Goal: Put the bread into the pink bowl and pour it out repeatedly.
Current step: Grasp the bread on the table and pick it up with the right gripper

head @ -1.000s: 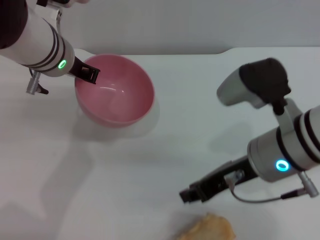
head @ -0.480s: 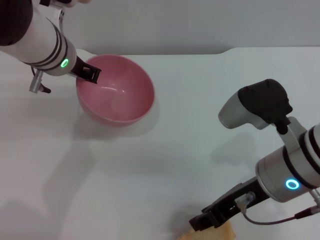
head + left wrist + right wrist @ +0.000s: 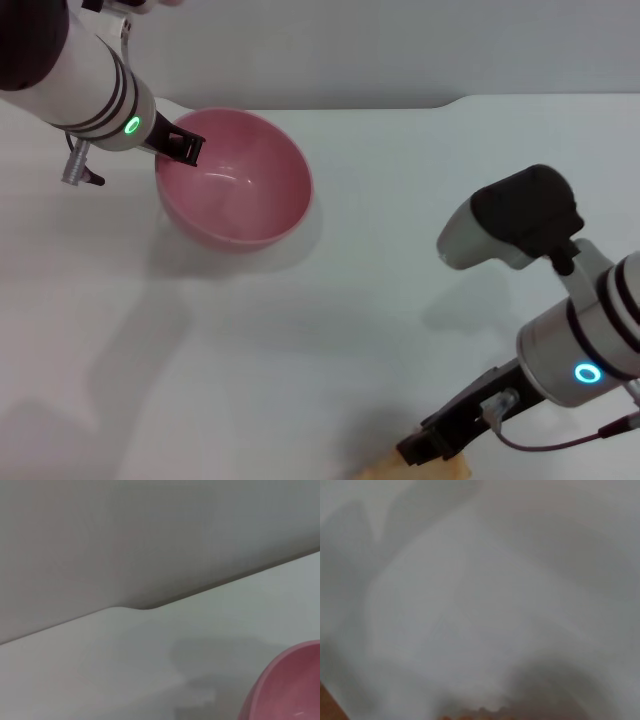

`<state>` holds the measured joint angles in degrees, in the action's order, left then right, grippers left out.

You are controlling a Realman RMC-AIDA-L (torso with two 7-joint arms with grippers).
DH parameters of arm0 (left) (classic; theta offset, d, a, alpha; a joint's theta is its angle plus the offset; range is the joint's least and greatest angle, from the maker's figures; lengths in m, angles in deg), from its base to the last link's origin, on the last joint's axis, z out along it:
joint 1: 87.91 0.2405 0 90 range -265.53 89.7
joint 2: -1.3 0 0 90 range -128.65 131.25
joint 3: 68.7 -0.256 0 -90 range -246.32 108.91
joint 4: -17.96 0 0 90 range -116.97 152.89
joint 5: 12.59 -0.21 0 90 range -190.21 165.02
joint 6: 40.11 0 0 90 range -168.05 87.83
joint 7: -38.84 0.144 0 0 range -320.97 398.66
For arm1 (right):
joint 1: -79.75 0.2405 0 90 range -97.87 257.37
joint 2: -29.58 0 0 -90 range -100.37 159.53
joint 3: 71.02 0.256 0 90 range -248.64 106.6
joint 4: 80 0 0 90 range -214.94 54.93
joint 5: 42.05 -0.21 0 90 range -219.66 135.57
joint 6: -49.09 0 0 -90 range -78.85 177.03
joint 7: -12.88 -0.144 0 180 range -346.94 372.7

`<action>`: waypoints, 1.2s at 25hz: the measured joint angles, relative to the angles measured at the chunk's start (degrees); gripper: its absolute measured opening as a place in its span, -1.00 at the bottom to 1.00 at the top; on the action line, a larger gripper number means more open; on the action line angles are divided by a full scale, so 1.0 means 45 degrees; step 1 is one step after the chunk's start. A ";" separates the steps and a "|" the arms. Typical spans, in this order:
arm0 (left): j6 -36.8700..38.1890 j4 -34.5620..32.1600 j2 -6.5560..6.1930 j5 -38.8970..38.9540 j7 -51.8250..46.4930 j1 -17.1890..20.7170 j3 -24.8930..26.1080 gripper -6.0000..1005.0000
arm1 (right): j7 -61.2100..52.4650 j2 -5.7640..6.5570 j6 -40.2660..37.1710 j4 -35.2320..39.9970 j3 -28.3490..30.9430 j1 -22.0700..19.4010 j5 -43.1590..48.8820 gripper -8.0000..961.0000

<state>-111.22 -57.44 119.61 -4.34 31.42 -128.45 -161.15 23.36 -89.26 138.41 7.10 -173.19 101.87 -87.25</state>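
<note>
pink bowl (image 3: 235,190), white table (image 3: 330,290), grey wall (image 3: 350,50)

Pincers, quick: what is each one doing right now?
Left pincer: shut on the pink bowl's rim.
Right pincer: over the bread; grip cannot be told.

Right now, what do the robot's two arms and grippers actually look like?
Both arms are pale grey-white cylinders with black bands near the wrist. The left arm carries a glowing green ring light and a small silver connector; the right arm has a blue ring light, a thin cable and a black-capped joint. The left gripper and the right gripper are black.
</note>
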 joint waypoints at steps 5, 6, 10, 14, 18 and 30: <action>0.0073 0.0022 0.0000 -0.0008 0.0003 -0.0003 0.0001 -0.90 | 0.0024 0.0002 0.0010 -0.0074 -0.0049 0.0234 -0.0052 -0.14; 0.0095 0.0050 -0.0004 -0.0006 0.0009 -0.0008 0.0000 -0.90 | 0.0022 0.0002 0.0010 -0.0078 -0.0049 0.0305 -0.0069 -0.14; 0.0094 0.0084 -0.0021 -0.0013 0.0027 -0.0013 0.0000 -0.90 | -0.0060 -0.0008 0.0076 -0.0122 -0.0230 0.0418 -0.0129 -0.07; 0.0093 0.0100 -0.0022 -0.0012 0.0076 -0.0016 0.0001 -0.90 | -0.0102 -0.0020 0.0071 -0.0370 -0.0186 0.0430 -0.0154 0.18; 0.0092 0.0114 -0.0021 0.0012 0.0155 -0.0016 0.0000 -0.90 | -0.0142 -0.0037 0.0025 -0.0560 -0.0248 0.0436 -0.0160 0.28; 0.0100 0.0115 -0.0021 0.0004 0.0180 -0.0050 0.0000 -0.90 | -0.0168 -0.0057 -0.0527 -0.1483 -0.0423 0.0603 -0.0192 0.22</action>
<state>-110.77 -56.92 119.51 -4.33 32.24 -128.67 -161.15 22.60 -89.52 136.04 0.43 -175.09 104.58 -88.12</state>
